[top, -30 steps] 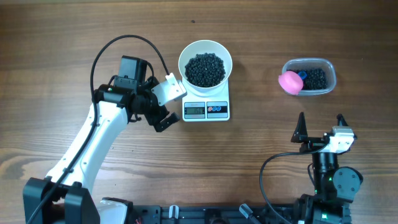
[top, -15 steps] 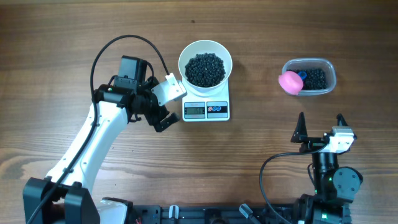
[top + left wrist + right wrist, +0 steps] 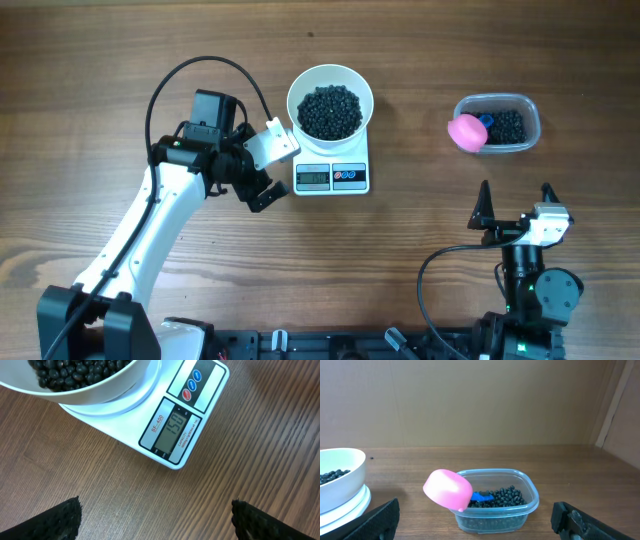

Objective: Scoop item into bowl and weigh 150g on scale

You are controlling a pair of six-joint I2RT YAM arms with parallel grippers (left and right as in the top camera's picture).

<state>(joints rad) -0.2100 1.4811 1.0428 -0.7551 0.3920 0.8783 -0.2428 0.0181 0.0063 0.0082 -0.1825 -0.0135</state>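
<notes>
in left wrist view, scale (image 3: 175,427) reads 150

The left wrist view's top edge crops the bowl (image 3: 117,384), which hides much of the scale (image 3: 170,427).

Overhead looks straight down; left wrist close above scale (image 3: 172,430); right wrist low, level; all show bowl (image 3: 350,491).

Lit brightly and evenly from above. Sharp overhead, with soft, short shadows beside the scale (image 3: 330,178) and the left arm (image 3: 140,225). Crisp on the scale's display in the left wrist view, blurred at the dark fingertips (image 3: 55,520) in the lower corners. Warmer, slightly dimmer in the right wrist view.
</notes>
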